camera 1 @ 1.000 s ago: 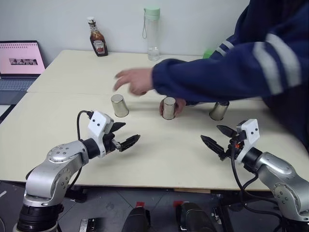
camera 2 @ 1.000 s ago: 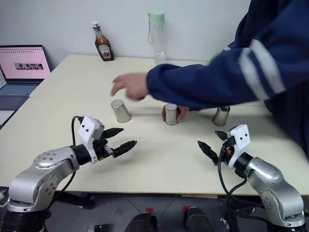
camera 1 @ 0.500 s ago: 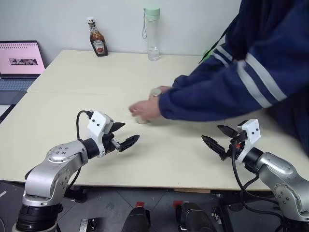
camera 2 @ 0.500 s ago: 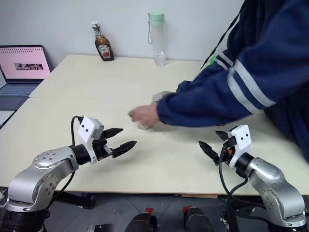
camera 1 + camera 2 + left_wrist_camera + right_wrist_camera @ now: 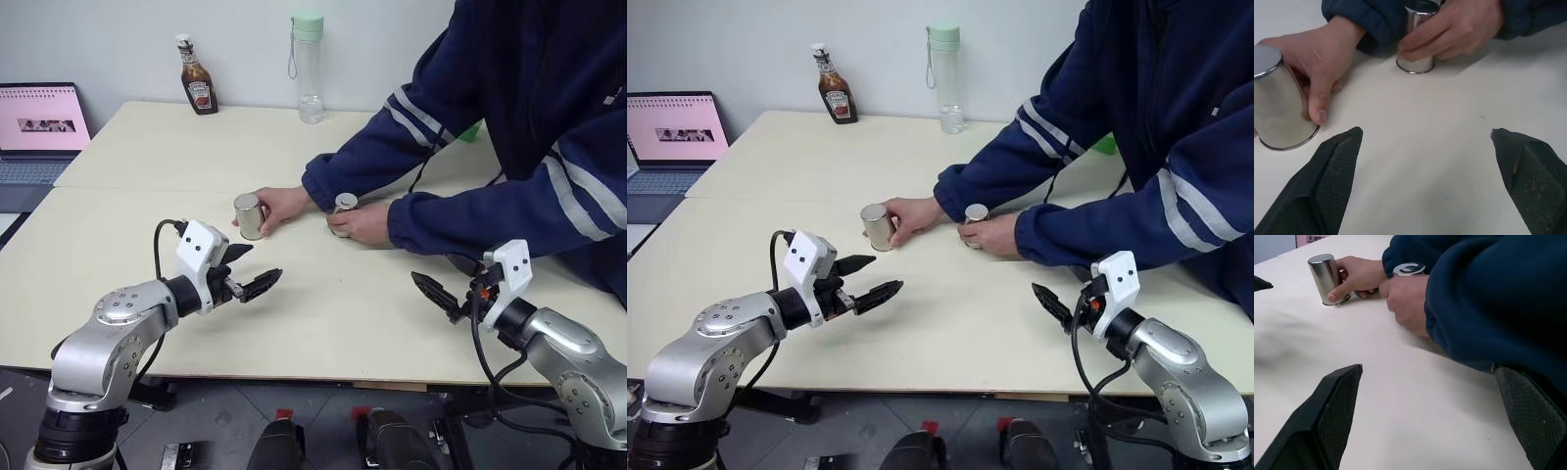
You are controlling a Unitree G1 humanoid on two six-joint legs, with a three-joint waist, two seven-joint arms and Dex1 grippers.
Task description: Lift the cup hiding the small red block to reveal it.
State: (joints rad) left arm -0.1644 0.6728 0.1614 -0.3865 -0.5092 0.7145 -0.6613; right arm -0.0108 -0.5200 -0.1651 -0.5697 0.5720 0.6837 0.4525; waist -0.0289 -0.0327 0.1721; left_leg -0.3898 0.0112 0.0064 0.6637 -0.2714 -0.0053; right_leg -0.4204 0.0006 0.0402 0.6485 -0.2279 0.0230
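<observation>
**Two steel cups under a person's hands; both pincers idle and apart**

The pale cream counter (image 5: 323, 323) carries three small shiny stainless-steel cups, all upside down, the right one hidden behind a person's arm. The left cup (image 5: 248, 215) stands just beyond the left pincer (image 5: 247, 275); a person's hand (image 5: 282, 208) in a navy striped sleeve touches its side. The middle cup (image 5: 343, 211) stands to the right of the left cup, gripped by the person's other hand (image 5: 364, 223). Left pincer: fingers wide apart, holding nothing, hanging over the counter near the left cup. Right pincer (image 5: 443, 284): fingers likewise apart, empty, well to the right of the left and middle cups. Behind the cups stand a ketchup bottle (image 5: 197, 76) and a clear water bottle with a mint-green lid (image 5: 310, 69)
</observation>
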